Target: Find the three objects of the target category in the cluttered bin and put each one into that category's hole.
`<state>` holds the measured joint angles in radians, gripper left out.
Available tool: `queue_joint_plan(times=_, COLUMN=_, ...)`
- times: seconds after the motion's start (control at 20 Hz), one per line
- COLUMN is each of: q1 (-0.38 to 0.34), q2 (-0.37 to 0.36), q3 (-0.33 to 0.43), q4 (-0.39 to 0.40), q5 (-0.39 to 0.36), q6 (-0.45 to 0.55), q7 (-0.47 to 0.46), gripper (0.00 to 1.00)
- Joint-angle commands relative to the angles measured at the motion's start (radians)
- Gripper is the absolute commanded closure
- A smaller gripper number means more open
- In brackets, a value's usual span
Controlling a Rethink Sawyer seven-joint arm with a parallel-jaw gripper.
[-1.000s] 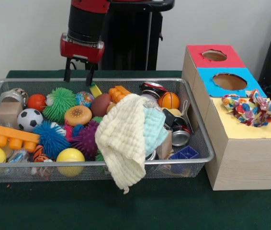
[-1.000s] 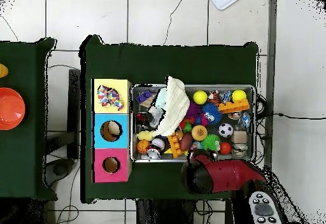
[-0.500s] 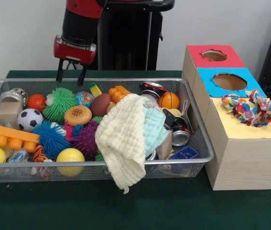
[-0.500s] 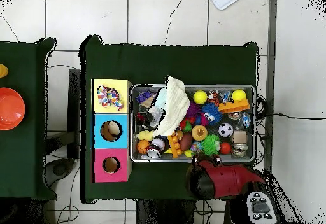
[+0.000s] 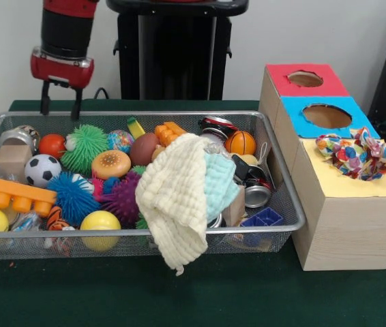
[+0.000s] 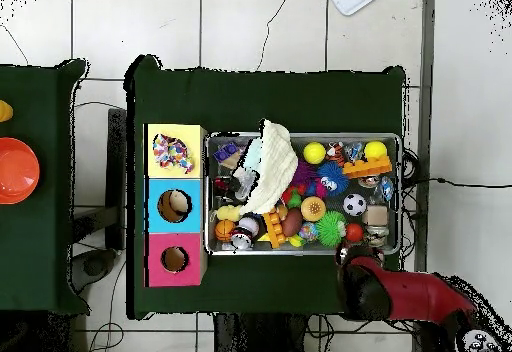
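The wire bin (image 5: 179, 114) is full of toys, with a cream cloth (image 5: 172, 197) draped over its front rim and a light-blue cloth (image 5: 219, 180) tucked beside it. A colourful patterned cloth (image 5: 357, 155) lies on the yellow section (image 5: 357, 189) of the sorting box. The blue section's hole (image 5: 327, 116) and the red section's hole (image 5: 305, 79) are uncovered. My gripper (image 5: 61, 109) hangs open and empty above the bin's far left corner, over a red ball (image 5: 52, 144). In the overhead view the red arm (image 6: 400, 293) covers the gripper just outside the bin (image 6: 303, 252).
Spiky balls, a soccer ball (image 5: 42, 169), yellow balls, an orange block (image 5: 9, 194) and metal tins (image 5: 254, 194) crowd the bin. The box (image 6: 175, 205) stands against the bin's side. An orange bowl (image 6: 15, 170) sits on a separate table.
My gripper has swung left along the bin's far edge in the front view, from near the middle to the left corner. It stays open and empty. The bin's contents are unmoved.
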<state>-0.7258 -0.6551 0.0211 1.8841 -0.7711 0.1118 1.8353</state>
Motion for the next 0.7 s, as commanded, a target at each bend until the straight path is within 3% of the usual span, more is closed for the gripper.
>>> queue_joint_plan(times=0.05, q1=0.071, q2=0.033, q3=0.028, q4=-0.08, q5=-0.141, q6=-0.004, q7=-0.058, gripper=0.0)
queue_joint_plan(times=0.3, q1=0.118, q2=0.037, q3=-0.007, q4=-0.107, q5=-0.183, q6=-0.005, q7=-0.018, gripper=0.0)
queue_joint_plan(times=0.6, q1=0.254, q2=0.119, q3=-0.158, q4=-0.212, q5=-0.251, q6=-0.171, q7=0.056, gripper=0.0)
queue_joint_plan(times=0.7, q1=0.223, q2=0.116, q3=-0.129, q4=-0.191, q5=-0.221, q6=-0.204, q7=0.071, gripper=0.0)
